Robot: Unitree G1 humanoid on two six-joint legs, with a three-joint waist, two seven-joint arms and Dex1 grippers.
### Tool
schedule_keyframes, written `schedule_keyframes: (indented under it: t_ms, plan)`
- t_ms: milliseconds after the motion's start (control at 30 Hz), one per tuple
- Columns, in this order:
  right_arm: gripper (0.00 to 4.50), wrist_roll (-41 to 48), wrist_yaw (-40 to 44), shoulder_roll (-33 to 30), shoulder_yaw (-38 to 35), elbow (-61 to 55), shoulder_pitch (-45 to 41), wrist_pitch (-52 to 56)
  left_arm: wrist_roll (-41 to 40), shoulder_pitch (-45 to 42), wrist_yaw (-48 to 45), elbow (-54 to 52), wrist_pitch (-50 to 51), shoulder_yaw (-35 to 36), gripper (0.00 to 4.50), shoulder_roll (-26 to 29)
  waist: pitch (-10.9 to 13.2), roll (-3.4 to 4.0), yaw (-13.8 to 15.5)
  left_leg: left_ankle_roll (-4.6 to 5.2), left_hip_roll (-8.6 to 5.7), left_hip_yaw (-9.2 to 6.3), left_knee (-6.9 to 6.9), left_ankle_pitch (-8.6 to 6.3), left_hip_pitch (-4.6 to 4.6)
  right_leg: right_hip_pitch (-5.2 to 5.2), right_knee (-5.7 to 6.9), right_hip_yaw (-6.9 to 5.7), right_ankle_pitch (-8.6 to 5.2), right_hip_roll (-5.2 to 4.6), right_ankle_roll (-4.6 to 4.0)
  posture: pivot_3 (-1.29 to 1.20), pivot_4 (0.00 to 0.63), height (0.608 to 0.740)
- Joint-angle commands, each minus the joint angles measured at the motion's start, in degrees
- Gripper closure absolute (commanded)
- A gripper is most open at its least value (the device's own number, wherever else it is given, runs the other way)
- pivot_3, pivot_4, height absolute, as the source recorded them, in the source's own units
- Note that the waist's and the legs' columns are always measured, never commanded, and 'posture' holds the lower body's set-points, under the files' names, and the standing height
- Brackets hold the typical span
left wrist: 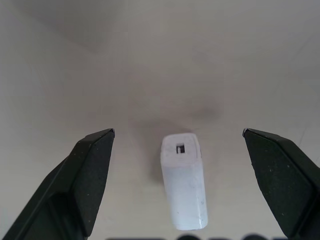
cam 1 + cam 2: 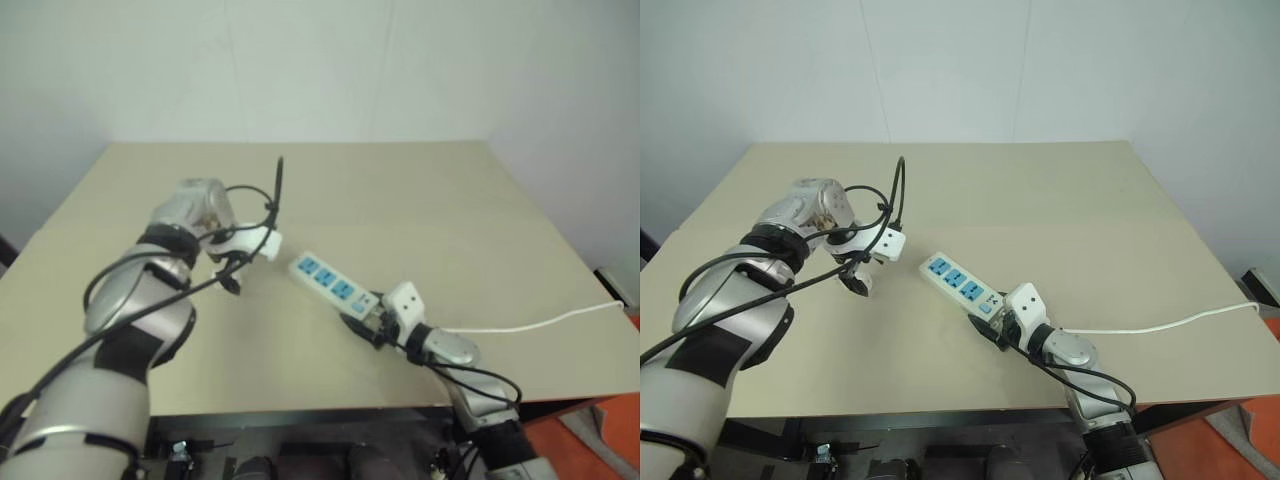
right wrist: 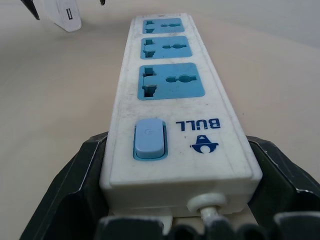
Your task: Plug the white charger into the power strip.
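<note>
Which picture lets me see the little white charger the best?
The left wrist view: the white charger lies big and plain on the table between the open left end effector's fingers. The right wrist view catches it small, far beyond the power strip.

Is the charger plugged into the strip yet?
No. The charger lies on the table between open left fingers; all the strip's sockets are empty.

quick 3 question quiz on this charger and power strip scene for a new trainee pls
1. True or false: the left gripper has closed on the white charger.
2. Which end of the power strip sits between the right gripper's fingers? A) the switch and cord end B) the far socket end
3. How many blue socket faces does the strip show?

Key: 1 false, its fingers stand wide apart on either side of the charger lying on the table. 2 A. 3 three.
</note>
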Motion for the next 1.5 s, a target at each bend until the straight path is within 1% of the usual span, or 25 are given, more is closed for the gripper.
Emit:
schedule_keyframes:
  t_ms: [33,333,533,667,700,800,933,967,1100,1200,1300,1400,1433,1500]
  plan:
    - [1.08,-2.2,-0.8,0.1,1.6,2.1,0.5,2.0,2.7,-2.7,2.1,1.9,-1.4,-0.5,0.0,-1.1,0.0,0.0,0.0,0.0,0.0,0.0,0.02,0.0,0.0,0.01,0.0,0.0,0.01,0.0,0.01,0.0,0.15,0.74]
    - [1.08,-2.7,-1.3,0.5,1.9,1.7,1.3,2.0,7.9,-2.5,4.5,3.9,-3.1,-1.8,0.0,-2.4,0.0,0.0,-0.1,0.0,-0.01,0.0,0.06,0.0,0.01,0.03,0.0,0.02,0.03,0.0,0.05,0.0,0.15,0.74]
    - [1.08,-2.8,-1.4,0.8,2.0,1.4,1.6,2.2,8.9,-2.2,4.6,4.5,-3.2,-1.6,0.0,-2.8,0.0,-0.01,-0.1,0.0,-0.01,-0.01,0.06,0.0,0.02,0.03,0.01,0.02,0.03,0.0,0.05,0.0,0.15,0.74]
    - [1.08,-3.0,-1.3,0.8,1.8,1.7,1.2,2.2,9.3,-1.8,4.3,4.8,-3.0,-1.5,0.83,-2.9,0.0,-0.01,-0.1,0.0,-0.01,-0.01,0.06,0.0,0.02,0.03,0.01,0.02,0.03,0.0,0.05,0.0,0.15,0.74]
    - [1.08,-3.0,-1.3,0.8,1.8,1.7,1.2,2.2,9.2,-1.6,4.2,4.8,-3.5,-1.3,1.19,-2.9,0.0,-0.01,-0.1,0.0,-0.01,-0.01,0.06,0.0,0.02,0.03,0.01,0.02,0.03,0.0,0.05,0.0,0.15,0.74]
    - [1.08,-3.2,-1.2,0.6,1.8,1.5,1.3,2.3,8.9,-1.3,4.0,4.7,-3.9,-1.1,1.97,-3.0,0.0,-0.01,-0.1,0.0,-0.01,0.0,0.06,0.0,0.02,0.03,0.02,0.02,0.03,0.0,0.05,0.0,0.15,0.74]
    - [1.08,-3.2,-1.1,0.4,1.7,1.2,1.5,2.4,9.0,-1.3,4.3,4.7,-4.4,-1.1,3.27,-2.9,0.0,-0.01,-0.1,0.0,-0.01,-0.01,0.06,0.0,0.02,0.03,0.02,0.03,0.03,0.0,0.05,0.0,0.15,0.74]
    - [1.08,-3.1,-1.0,0.3,1.6,1.2,1.6,2.4,9.0,-1.4,4.3,4.6,-4.6,-1.1,3.5,-2.9,0.0,-0.01,-0.1,0.0,-0.01,-0.01,0.06,0.0,0.02,0.03,0.02,0.03,0.03,0.0,0.05,0.0,0.15,0.74]
    - [1.08,-3.0,-0.4,-0.2,1.5,1.5,1.1,2.3,8.8,-3.7,6.9,3.5,-5.2,-0.4,3.49,-1.5,0.0,-0.01,-0.1,0.0,-0.01,-0.01,0.06,0.0,0.02,0.03,0.02,0.03,0.03,0.0,0.05,0.0,0.15,0.74]
    - [1.08,-2.7,1.3,-1.0,1.5,2.0,0.4,1.0,4.9,-5.4,5.1,2.1,-6.2,3.4,3.49,-0.2,0.0,-0.01,-0.1,0.0,-0.01,-0.02,0.06,0.0,0.0,0.03,0.01,0.02,0.03,0.0,0.05,0.0,0.15,0.74]
    - [1.08,-1.4,4.7,-2.0,1.4,2.8,-0.7,-0.1,-1.5,-6.4,0.6,-0.2,-6.8,9.6,3.49,1.2,0.0,-0.02,0.0,0.0,-0.01,-0.01,0.06,0.0,-0.03,0.01,0.0,0.02,0.03,0.0,0.06,0.0,0.15,0.74]
    - [1.08,0.3,10.9,-3.4,1.1,7.0,-5.5,-2.5,-18.2,-5.4,-8.9,-5.8,-2.8,23.3,3.49,2.4,0.0,-0.02,0.0,0.0,-0.01,0.01,0.05,0.0,-0.03,0.02,-0.02,0.03,0.03,0.0,0.06,0.0,0.15,0.74]
    - [1.08,0.8,13.2,-3.8,1.1,8.8,-7.6,-3.3,-23.6,-4.2,-10.3,-8.1,-0.9,26.7,3.49,3.0,0.0,-0.02,-0.2,0.0,0.0,0.0,0.05,0.0,-0.06,0.0,-0.02,0.01,0.03,0.0,0.06,0.0,0.15,0.74]
    - [1.08,1.1,17.6,-4.4,1.6,12.9,-11.9,-5.7,-33.3,-0.5,-10.8,-13.5,5.1,30.9,3.49,4.4,0.0,0.01,-0.4,0.0,0.02,0.01,0.05,0.0,-0.04,-0.02,0.0,0.01,0.03,0.0,0.05,0.0,0.15,0.74]
